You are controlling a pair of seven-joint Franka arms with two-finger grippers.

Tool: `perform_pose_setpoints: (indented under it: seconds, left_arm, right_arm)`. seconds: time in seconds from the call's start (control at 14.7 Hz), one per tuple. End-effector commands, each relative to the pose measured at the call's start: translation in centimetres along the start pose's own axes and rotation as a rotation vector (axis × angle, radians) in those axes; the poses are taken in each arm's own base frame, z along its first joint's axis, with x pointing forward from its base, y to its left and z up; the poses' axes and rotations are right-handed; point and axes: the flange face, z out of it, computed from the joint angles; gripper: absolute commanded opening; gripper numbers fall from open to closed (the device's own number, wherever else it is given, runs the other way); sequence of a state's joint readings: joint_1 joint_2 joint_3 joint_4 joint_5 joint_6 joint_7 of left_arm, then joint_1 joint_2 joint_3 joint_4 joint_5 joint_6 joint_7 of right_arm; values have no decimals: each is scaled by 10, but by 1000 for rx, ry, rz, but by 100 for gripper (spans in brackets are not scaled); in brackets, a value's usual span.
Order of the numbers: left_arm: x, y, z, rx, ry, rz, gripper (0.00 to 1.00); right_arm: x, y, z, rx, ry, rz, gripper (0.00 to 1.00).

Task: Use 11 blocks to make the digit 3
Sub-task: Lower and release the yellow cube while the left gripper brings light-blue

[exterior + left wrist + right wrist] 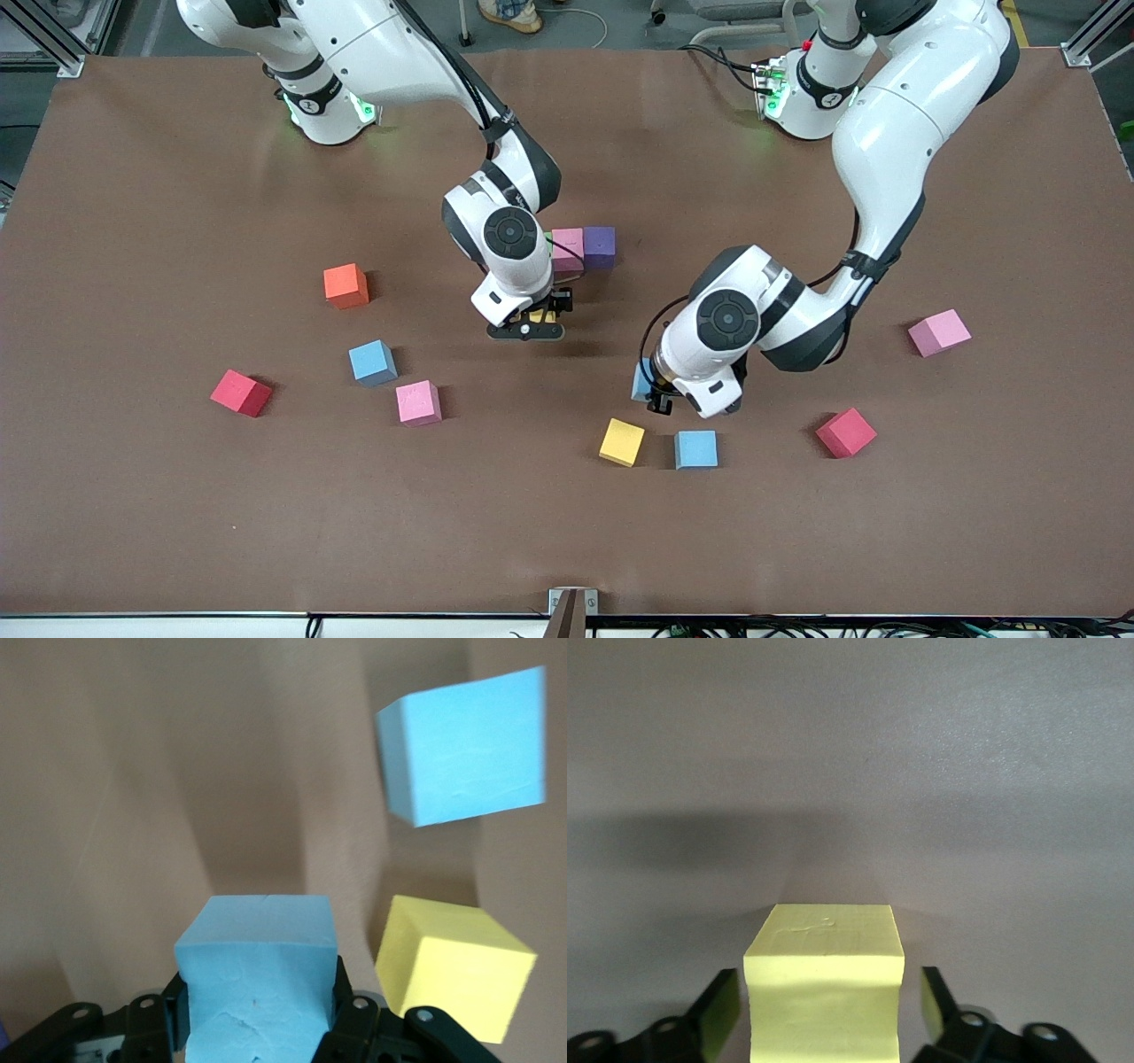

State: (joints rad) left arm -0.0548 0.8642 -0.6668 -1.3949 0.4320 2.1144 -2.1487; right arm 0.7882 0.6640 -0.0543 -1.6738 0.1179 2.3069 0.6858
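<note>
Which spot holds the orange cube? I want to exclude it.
In the front view, the orange cube sits toward the right arm's end, farther from the camera than a blue cube.

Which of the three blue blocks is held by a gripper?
The blue block in the left gripper; the other two blue blocks lie free on the table.

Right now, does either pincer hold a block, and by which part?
The left pincer holds a blue block by two opposite side faces. The right pincer is open around a yellow block, with gaps at both sides, so it holds nothing.
</note>
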Motion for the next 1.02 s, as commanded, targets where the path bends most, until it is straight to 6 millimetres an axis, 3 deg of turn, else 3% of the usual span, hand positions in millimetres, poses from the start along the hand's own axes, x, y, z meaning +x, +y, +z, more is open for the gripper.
perform_pose_setpoints:
  seconds: [0.0, 0.48, 0.95]
  left_arm:
    - [-12, -21, -1, 19, 19, -65, 16]
    - [-44, -51, 10, 41, 43, -183, 17]
    - [-71, -75, 30, 10, 60, -215, 17]
  right_arm:
    - [-1, 2, -1, 4, 5, -13, 100]
    - [2, 6, -13, 4, -2, -66, 100]
    - [22, 35, -68, 4, -36, -122, 100]
